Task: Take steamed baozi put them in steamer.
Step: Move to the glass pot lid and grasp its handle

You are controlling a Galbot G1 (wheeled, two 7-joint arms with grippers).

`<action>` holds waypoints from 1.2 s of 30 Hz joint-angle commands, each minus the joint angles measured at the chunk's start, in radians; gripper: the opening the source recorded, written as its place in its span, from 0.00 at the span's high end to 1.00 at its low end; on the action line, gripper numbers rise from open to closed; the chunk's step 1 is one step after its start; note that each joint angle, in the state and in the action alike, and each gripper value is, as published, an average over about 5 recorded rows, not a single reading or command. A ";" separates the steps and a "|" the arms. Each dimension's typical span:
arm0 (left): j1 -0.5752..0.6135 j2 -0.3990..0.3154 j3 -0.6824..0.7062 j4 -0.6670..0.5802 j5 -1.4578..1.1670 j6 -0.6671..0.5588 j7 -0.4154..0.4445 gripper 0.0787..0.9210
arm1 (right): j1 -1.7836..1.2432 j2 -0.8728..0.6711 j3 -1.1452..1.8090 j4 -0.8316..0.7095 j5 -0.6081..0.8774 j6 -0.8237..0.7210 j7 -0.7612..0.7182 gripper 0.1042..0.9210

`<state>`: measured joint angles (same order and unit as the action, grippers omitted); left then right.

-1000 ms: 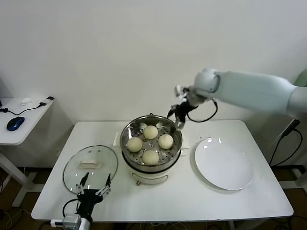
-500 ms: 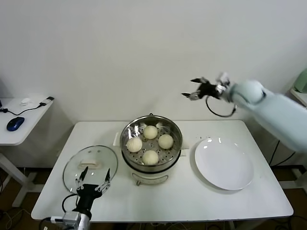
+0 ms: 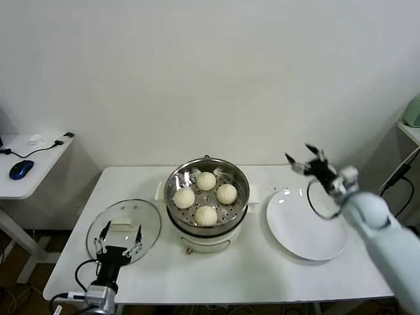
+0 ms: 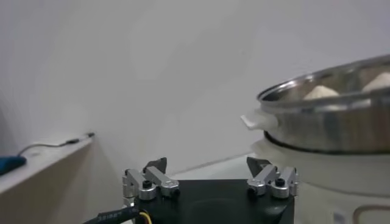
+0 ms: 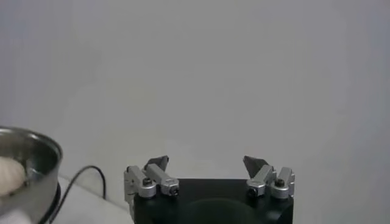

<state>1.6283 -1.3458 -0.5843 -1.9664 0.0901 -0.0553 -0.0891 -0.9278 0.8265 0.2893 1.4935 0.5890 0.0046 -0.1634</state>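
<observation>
Four steamed baozi (image 3: 206, 195) lying on the perforated tray inside the steamer (image 3: 207, 205), at the frame centre. Right gripper (image 3: 310, 159) in the air at right, above the far edge of the white plate (image 3: 306, 226), fingers spread, empty. Left gripper (image 3: 118, 237) at lower left over the glass lid (image 3: 123, 229), also spread, empty.

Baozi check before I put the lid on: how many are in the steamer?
4, all on the perforated tray inside the steamer: one baozi at the back, one on the left, one on the right, one at the front. None on the plate.
</observation>
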 commanded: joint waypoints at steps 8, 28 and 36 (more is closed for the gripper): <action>-0.008 0.018 -0.007 0.053 0.206 -0.047 -0.057 0.12 | -0.506 0.380 0.335 0.040 -0.223 0.196 0.062 0.12; -0.104 0.107 -0.036 0.457 1.234 -0.025 -0.461 0.12 | -0.520 0.426 0.299 0.095 -0.357 0.125 0.084 0.12; -0.194 0.088 -0.011 0.467 1.183 0.027 -0.339 0.12 | -0.558 0.430 0.317 0.093 -0.357 0.146 0.078 0.12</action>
<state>1.4298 -1.2730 -0.5847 -1.5183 1.2002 -0.0297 -0.4073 -1.4453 1.2361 0.5925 1.5806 0.2605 0.1430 -0.0869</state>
